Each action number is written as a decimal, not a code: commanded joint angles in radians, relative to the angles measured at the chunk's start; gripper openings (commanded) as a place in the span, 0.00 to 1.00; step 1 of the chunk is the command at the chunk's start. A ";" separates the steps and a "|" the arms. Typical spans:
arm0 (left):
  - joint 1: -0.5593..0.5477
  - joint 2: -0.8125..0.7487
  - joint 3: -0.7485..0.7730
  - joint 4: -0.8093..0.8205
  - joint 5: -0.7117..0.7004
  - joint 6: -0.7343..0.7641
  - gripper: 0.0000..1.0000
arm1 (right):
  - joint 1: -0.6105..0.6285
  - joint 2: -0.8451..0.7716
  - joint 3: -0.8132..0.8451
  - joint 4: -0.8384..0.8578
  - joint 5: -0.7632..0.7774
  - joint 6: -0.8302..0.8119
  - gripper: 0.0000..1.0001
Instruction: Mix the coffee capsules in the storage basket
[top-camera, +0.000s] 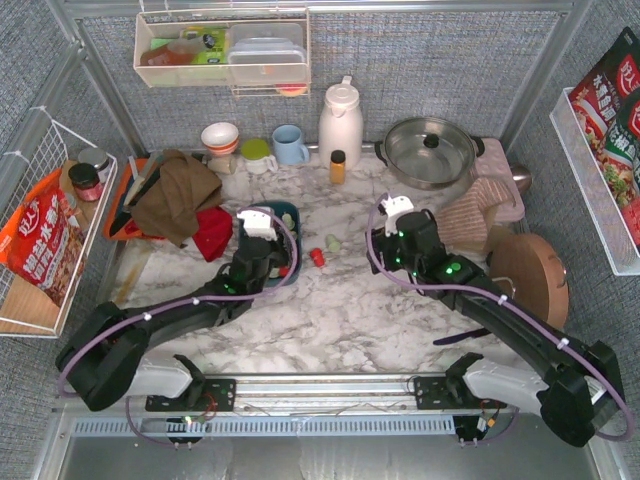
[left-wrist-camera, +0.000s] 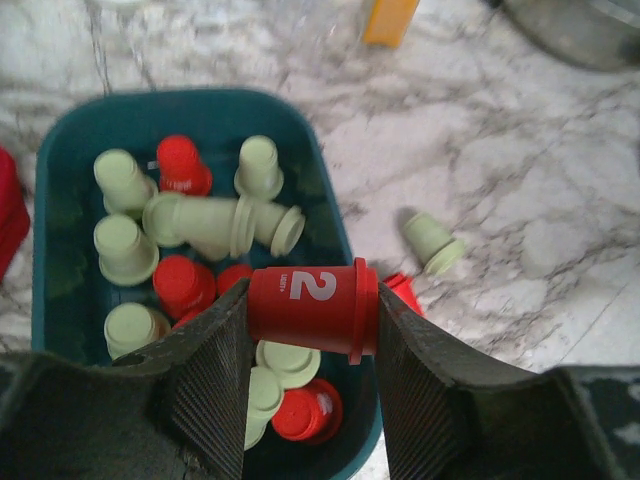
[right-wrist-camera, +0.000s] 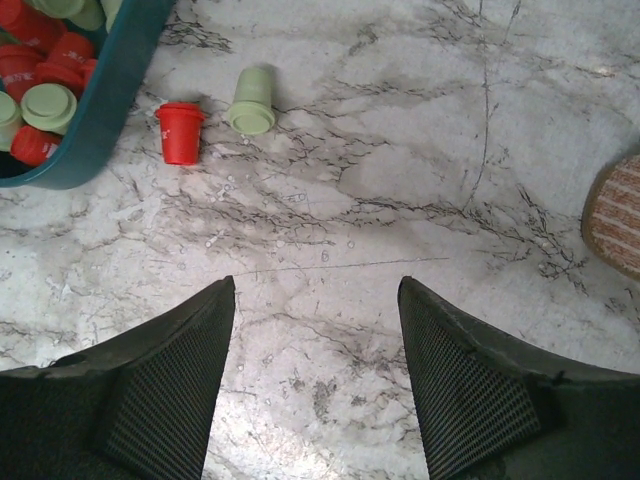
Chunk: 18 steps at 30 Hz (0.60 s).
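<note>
Top view: basket (top-camera: 291, 212) centre-left; a red stray (top-camera: 317, 257) and green stray (top-camera: 332, 243) lie right of it.
Left wrist: my left pincer (left-wrist-camera: 312, 318) clamps a red capsule (left-wrist-camera: 300, 300) sideways over the basket, presumably for redropping among green ones (left-wrist-camera: 125, 250).
Right wrist: right pincer (right-wrist-camera: 315, 320) wide open, empty, facing the strays.

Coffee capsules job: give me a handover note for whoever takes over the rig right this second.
Left gripper: shut on a red capsule, held above the storage basket, by its right wall.
Right gripper: open, empty, over the bare marble table.
Done: red and green capsules lie intermixed in the basket.
Outside it: a red stray and a green stray lie on the table beside the basket.
Left, probably: drop the held capsule in, bring both strays back, stir further.
</note>
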 joint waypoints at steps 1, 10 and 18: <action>0.043 0.051 0.021 -0.152 0.044 -0.129 0.33 | 0.000 0.045 -0.007 0.068 0.014 0.001 0.70; 0.082 0.101 0.011 -0.149 0.033 -0.215 0.70 | 0.003 0.360 0.044 0.338 -0.133 0.015 0.69; 0.082 -0.083 -0.081 -0.145 -0.080 -0.166 0.95 | 0.005 0.697 0.312 0.292 -0.157 0.010 0.70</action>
